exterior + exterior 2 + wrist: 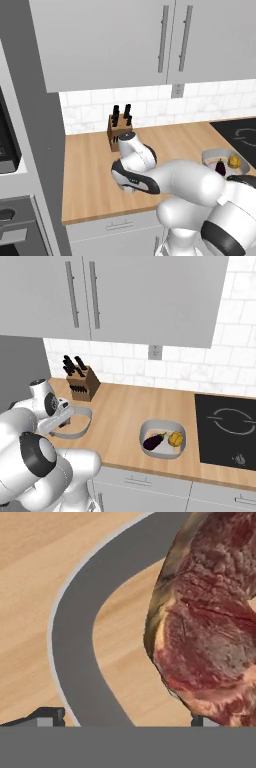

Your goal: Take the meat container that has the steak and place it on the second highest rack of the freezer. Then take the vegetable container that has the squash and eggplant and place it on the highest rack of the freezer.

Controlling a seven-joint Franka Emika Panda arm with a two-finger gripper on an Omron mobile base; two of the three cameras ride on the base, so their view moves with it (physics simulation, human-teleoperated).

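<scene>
In the hand view, the steak [210,617] is seen lying inside the meat container [75,637], whose grey rim curves around it on the wooden counter [35,557]; the gripper [127,719] is held just above that rim with its jaws spread fully wide and nothing between them, one finger tip outside the wall and the other over the meat. The step in hand is judged to be the grasp of the container: it would be done well if the rim wall were straddled, the meat left untouched, and the tray kept level once lifted. In the left base view, the knife block [119,131] is taken as landmark: the arm is bent low just in front of it, and the vegetable container [226,161] with the squash [233,161] and eggplant [220,167] is placed well to its right, near the black cooktop [239,132]. In the right base view, the meat container is seen just in front of the knife block under the hand, and grey wall cabinets [150,296] are hung above.
</scene>
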